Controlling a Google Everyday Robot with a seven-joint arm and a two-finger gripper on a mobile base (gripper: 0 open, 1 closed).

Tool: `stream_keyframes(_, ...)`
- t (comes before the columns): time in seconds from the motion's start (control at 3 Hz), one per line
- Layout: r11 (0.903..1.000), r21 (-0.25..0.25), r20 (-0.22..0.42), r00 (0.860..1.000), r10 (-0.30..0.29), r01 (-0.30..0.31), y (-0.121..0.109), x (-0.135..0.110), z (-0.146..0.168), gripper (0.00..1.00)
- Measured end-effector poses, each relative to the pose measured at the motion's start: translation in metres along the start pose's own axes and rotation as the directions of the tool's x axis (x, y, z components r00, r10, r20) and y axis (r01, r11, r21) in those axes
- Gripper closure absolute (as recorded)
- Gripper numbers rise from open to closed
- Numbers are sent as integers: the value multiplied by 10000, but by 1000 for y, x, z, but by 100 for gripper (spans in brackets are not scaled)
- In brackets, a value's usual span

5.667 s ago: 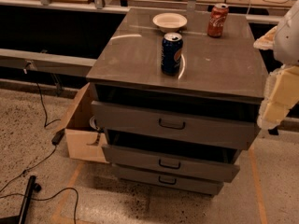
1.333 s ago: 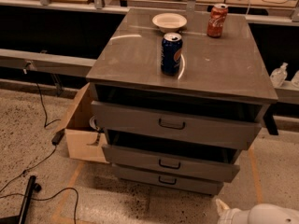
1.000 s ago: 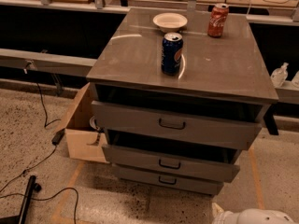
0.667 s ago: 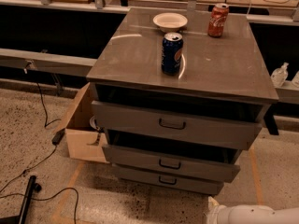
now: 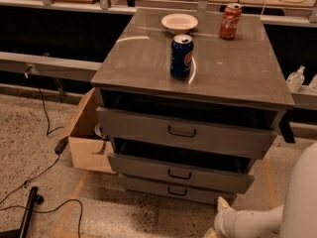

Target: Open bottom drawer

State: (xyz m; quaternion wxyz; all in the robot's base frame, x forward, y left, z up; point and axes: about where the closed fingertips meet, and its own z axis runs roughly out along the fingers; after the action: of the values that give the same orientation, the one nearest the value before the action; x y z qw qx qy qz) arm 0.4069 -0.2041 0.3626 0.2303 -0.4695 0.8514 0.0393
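The bottom drawer sits lowest in the grey cabinet, set back beneath the middle drawer. The gripper hangs low by its right end, just off the floor. It is fully open.

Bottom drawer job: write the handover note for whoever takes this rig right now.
Pincer: low at the bottom right of the camera view, on the end of the white arm, off to the right of the handle and clear of it.
Bottom drawer: its front sits behind the two drawer fronts above; handle free at its centre.
Done: approach only.
Left: reach the handle, grip it, pull the drawer out.
Blue can, red can and bowl stand on the cabinet top.
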Motion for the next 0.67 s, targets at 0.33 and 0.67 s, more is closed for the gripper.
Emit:
stream_keyframes(0.33,10000,0,0,10000,0,0,0,0,0,0)
stream_keyframes(0.67,9999,146,330,9994,59,-64,-1,1,11,0)
